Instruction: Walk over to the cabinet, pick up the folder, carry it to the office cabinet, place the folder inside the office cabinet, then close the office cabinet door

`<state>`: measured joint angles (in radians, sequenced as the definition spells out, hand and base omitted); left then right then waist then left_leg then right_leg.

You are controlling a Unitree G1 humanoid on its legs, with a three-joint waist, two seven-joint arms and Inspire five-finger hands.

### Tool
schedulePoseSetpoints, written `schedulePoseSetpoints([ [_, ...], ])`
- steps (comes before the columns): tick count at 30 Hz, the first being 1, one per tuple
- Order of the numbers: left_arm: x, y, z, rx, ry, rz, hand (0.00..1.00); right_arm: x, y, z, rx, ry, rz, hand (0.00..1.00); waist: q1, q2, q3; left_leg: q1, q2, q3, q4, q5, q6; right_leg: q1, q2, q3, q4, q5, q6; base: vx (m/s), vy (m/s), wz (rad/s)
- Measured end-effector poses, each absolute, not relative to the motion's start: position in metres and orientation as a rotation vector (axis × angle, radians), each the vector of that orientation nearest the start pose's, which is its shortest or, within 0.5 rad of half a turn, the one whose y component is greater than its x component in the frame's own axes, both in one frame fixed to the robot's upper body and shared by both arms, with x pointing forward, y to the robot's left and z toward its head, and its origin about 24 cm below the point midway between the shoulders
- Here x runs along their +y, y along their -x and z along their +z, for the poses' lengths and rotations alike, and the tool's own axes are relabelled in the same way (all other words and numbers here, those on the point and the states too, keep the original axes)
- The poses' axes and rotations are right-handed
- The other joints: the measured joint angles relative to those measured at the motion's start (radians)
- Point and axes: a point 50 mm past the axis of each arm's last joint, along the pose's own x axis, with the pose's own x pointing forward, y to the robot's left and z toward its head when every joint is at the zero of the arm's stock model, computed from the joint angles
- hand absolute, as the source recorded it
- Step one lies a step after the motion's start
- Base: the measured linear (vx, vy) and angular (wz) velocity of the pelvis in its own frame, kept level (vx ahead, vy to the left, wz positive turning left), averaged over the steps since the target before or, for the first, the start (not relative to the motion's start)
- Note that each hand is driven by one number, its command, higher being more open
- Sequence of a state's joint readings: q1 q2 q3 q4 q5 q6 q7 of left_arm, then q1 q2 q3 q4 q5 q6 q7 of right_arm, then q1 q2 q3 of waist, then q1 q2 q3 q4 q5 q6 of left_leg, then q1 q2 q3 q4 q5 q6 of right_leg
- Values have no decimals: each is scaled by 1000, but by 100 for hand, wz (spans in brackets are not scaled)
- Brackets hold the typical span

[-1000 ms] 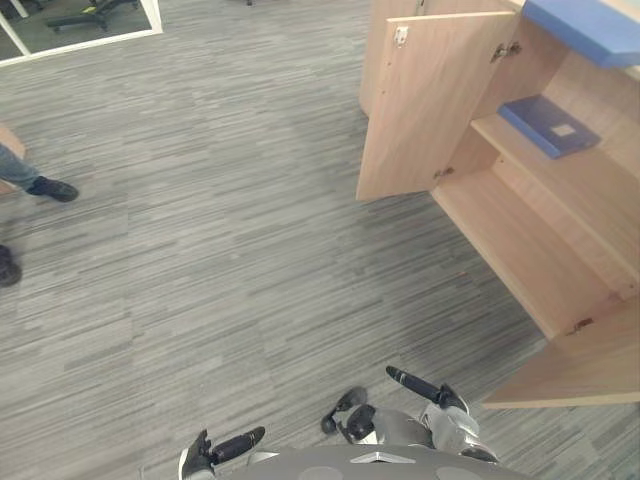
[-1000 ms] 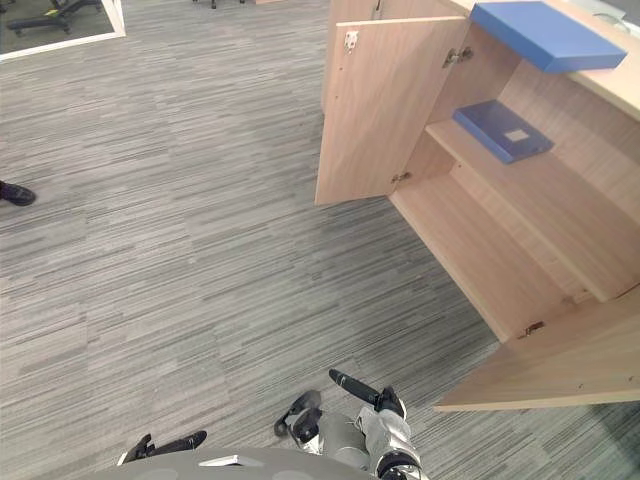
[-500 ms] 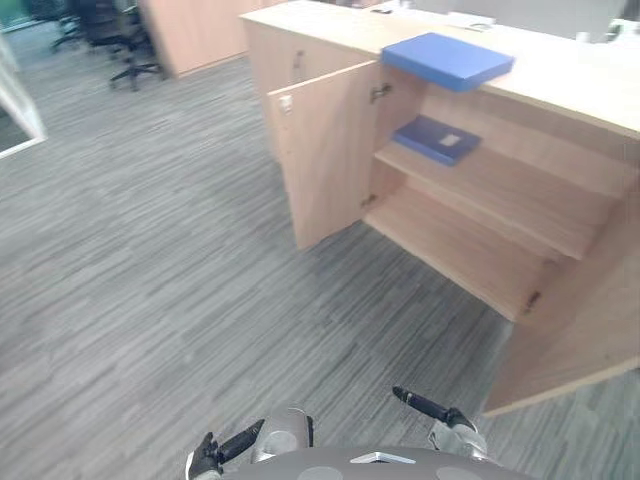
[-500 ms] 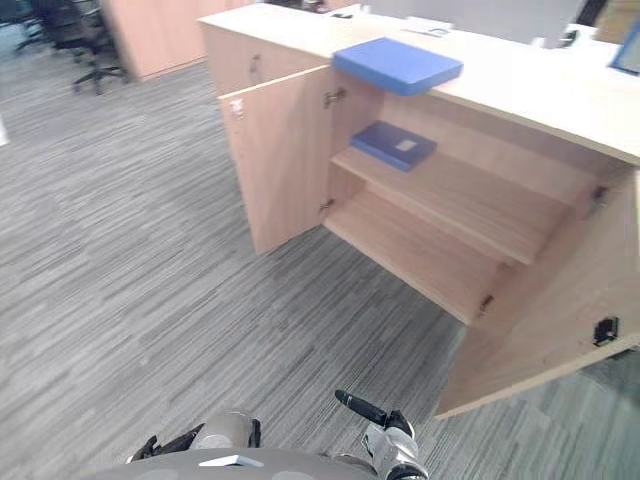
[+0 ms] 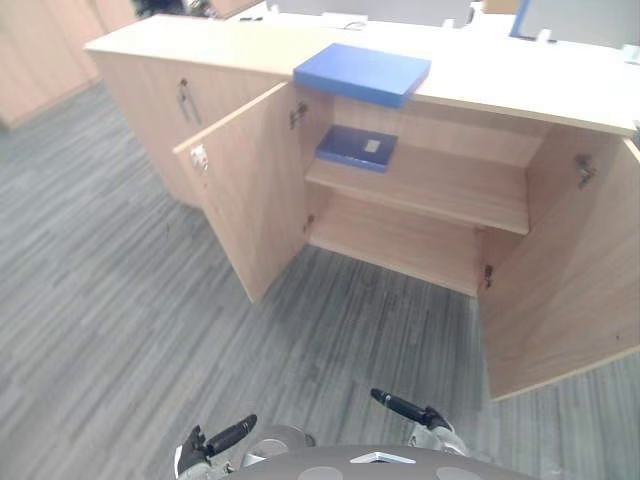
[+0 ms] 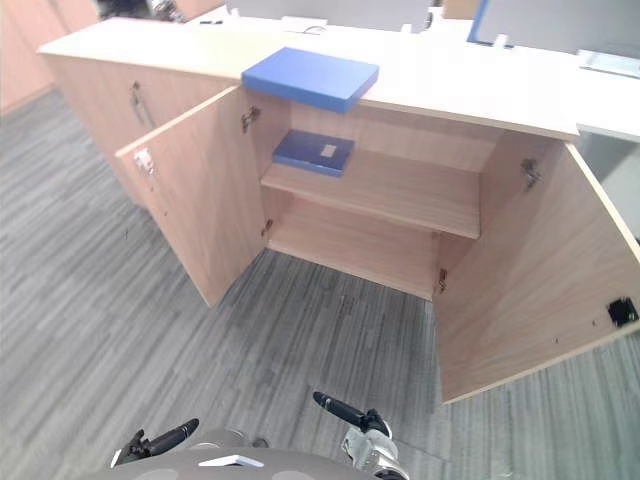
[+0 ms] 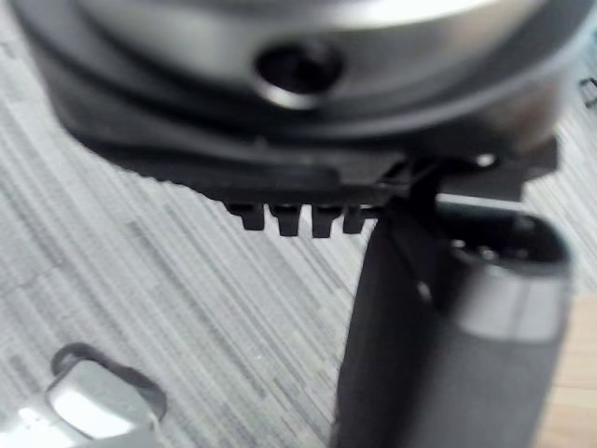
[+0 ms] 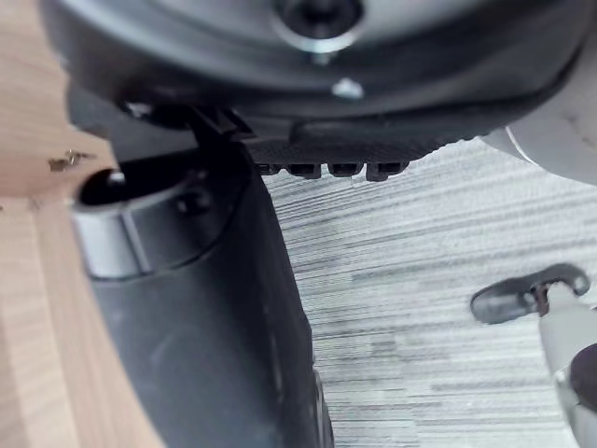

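Folder (image 5: 362, 73) atop cabinet (image 5: 500, 85); right eye view: latch (image 6: 621, 312).

Left robot hand (image 5: 218, 443) and right robot hand (image 5: 403, 408) hang low, fingers relaxed, both empty.

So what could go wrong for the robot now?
The flat light-blue folder sticks out past the top edge of the wooden cabinet, so a clumsy grab might knock it off. The open left door and open right door stand wide; the robot could bump one walking in.
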<state>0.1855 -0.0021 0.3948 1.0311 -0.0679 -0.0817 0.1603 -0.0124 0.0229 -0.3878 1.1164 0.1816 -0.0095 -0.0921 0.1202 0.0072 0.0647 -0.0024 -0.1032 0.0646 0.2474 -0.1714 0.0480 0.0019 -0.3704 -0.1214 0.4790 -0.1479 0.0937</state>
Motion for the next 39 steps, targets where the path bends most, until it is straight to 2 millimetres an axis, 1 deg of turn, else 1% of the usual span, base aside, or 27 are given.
schedulePoseSetpoints([
  [1, 211, -47, -165, 1120, 152, 618, 100, -187, -109, -162, 1066, -343, -517, 100, -8, -2, 2, 23, -10, 5, -18, 4, 7, -20, -27, -27, 67, 3, -38, 90, 233, -24],
  [2, 212, -43, -165, 1127, 151, 618, 100, -191, -111, -161, 1048, -345, -533, 100, -15, -2, 7, 73, -23, 16, -62, 12, 20, -39, -60, -92, 162, 20, -86, 87, 171, -26],
  [3, 213, -36, -165, 1140, 152, 624, 100, -194, -108, -161, 1044, -354, -555, 100, -15, -7, 11, 123, -25, 28, -101, 16, 26, -44, -81, -145, 199, 29, -95, 90, 136, -34],
  [5, 213, -28, -166, 1160, 151, 629, 100, -194, -108, -161, 1045, -359, -560, 100, -20, 2, 6, 167, -11, 54, -135, 16, 26, -43, -77, -211, 201, 19, -88, 96, 32, -53],
  [6, 212, -23, -167, 1174, 151, 631, 100, -194, -109, -161, 1045, -358, -558, 100, -21, 3, 10, 175, 5, 65, -144, 15, 26, -47, -64, -241, 191, -5, -74, 99, -35, -60],
  [8, 210, -23, -168, 1188, 155, 623, 100, -194, -119, -159, 1028, -358, -544, 100, -32, 24, 31, 187, 53, 68, -145, 5, 20, -66, 7, -291, 158, -69, -61, 58, -126, -36],
  [9, 211, -26, -168, 1181, 155, 620, 100, -192, -125, -158, 1015, -357, -532, 100, -42, 24, 49, 189, 87, 69, -145, -16, 12, -110, 54, -321, 150, -72, -64, 32, -160, -17],
  [10, 212, -27, -168, 1178, 153, 620, 100, -191, -126, -157, 1009, -355, -527, 100, -41, 20, 54, 194, 96, 69, -145, -23, 2, -129, 67, -325, 141, -71, -62, 63, -170, -14],
  [12, 217, -29, -166, 1172, 139, 627, 100, -186, -131, -156, 998, -354, -500, 100, -40, -7, 70, 221, 111, 65, -145, -46, -33, -158, 95, -322, 44, -52, -47, 144, -198, 11],
  [13, 224, -30, -165, 1161, 123, 630, 100, -180, -129, -157, 1001, -359, -487, 100, -42, -42, 71, 239, 94, 36, -143, -63, -53, -157, 91, -306, -36, 27, -53, 160, -203, 34],
  [14, 224, -30, -165, 1161, 123, 628, 100, -181, -128, -157, 1002, -357, -488, 100, -43, -48, 71, 244, 96, 28, -142, -66, -58, -154, 94, -305, -30, 28, -72, 338, -322, 47],
  [15, 216, -32, -167, 1170, 141, 619, 100, -185, -126, -157, 1006, -346, -487, 100, -40, -26, 63, 256, 118, -17, -148, -81, -54, -136, 113, -333, -28, -4, -69, 307, -244, 31],
  [16, 210, -33, -167, 1168, 158, 612, 100, -187, -127, -156, 1002, -339, -488, 100, -40, 2, 63, 254, 144, -37, -149, -90, -66, -134, 140, -350, -22, -37, -77, 368, -294, 27],
  [19, 205, -34, -168, 1175, 168, 604, 100, -189, -129, -155, 993, -335, -486, 100, -41, 23, 56, 254, 203, -81, -150, -100, -80, -123, 196, -382, -11, -98, -90, 312, -210, 12],
  [21, 206, -34, -168, 1172, 170, 609, 100, -188, -125, -157, 1008, -338, -488, 100, -42, 21, 54, 247, 229, -134, -103, -104, -87, -85, 226, -405, -31, -119, -105, 394, -224, 16],
  [24, 207, -37, -167, 1157, 172, 612, 100, -189, -116, -159, 1032, -339, -504, 100, -41, 22, 47, 147, 256, -155, 167, -120, -126, 17, 289, -429, -146, -117, -112, 354, -128, 17],
  [26, 211, -43, -164, 1125, 177, 625, 100, -188, -114, -160, 1044, -317, -497, 100, -36, 7, 53, 11, 273, -152, 517, -81, -177, 105, 321, -434, -226, -113, -116, 302, -70, 0],
  [28, 212, -45, -163, 1107, 182, 632, 100, -188, -111, -161, 1064, -312, -501, 100, -31, 1, 57, -56, 270, -109, 664, -122, -166, 164, 324, -416, -262, -111, -120, 285, 21, -20],
  [29, 214, -49, -162, 1090, 177, 632, 100, -187, -109, -163, 1079, -313, -501, 100, -20, -5, 58, -106, 263, -58, 717, -156, -143, 206, 313, -388, -285, -103, -133, 338, 141, -44],
  [30, 216, -54, -160, 1068, 172, 627, 100, -185, -107, -164, 1095, -317, -498, 100, -9, -17, 60, -163, 243, -10, 715, -184, -114, 231, 284, -368, -285, -101, -129, 277, 175, -47],
  [31, 217, -56, -159, 1055, 170, 627, 100, -185, -106, -164, 1100, -317, -495, 100, -6, -22, 62, -192, 232, 5, 693, -194, -104, 240, 267, -362, -275, -100, -127, 313, 236, -46],
  [32, 217, -59, -158, 1037, 160, 618, 100, -185, -106, -164, 1104, -312, -490, 100, -3, -25, 66, -242, 214, 19, 587, -195, -92, 251, 234, -352, -249, -98, -122, 266, 219, -34],
  [33, 215, -62, -157, 1029, 155, 604, 100, -187, -106, -164, 1101, -305, -492, 100, -3, -13, 68, -267, 216, 17, 450, -155, -81, 260, 222, -345, -224, -96, -95, 409, 369, -34],
  [34, 212, -65, -157, 1026, 145, 577, 100, -193, -107, -163, 1096, -286, -492, 100, 6, 13, 71, -261, 212, 0, 313, -12, -65, 271, 215, -321, -193, -115, -24, 268, 261, -19],
  [35, 218, -68, -156, 1017, 131, 578, 100, -187, -107, -164, 1103, -288, -475, 100, 11, -15, 77, -249, 187, 14, 306, -16, -58, 276, 195, -288, -198, -135, -11, 370, 281, 1],
  [36, 226, -74, -152, 989, 97, 569, 100, -179, -109, -164, 1106, -292, -445, 100, 11, -56, 75, -235, 152, 15, 272, -18, -51, 278, 202, -254, -254, -136, -14, 201, 100, 13],
  [39, 227, -79, -151, 986, 85, 552, 100, -174, -119, -162, 1086, -287, -417, 100, 18, -64, 82, -201, 115, 13, 231, -10, -37, 278, 235, -253, -345, -123, -5, 133, 77, 18],
])
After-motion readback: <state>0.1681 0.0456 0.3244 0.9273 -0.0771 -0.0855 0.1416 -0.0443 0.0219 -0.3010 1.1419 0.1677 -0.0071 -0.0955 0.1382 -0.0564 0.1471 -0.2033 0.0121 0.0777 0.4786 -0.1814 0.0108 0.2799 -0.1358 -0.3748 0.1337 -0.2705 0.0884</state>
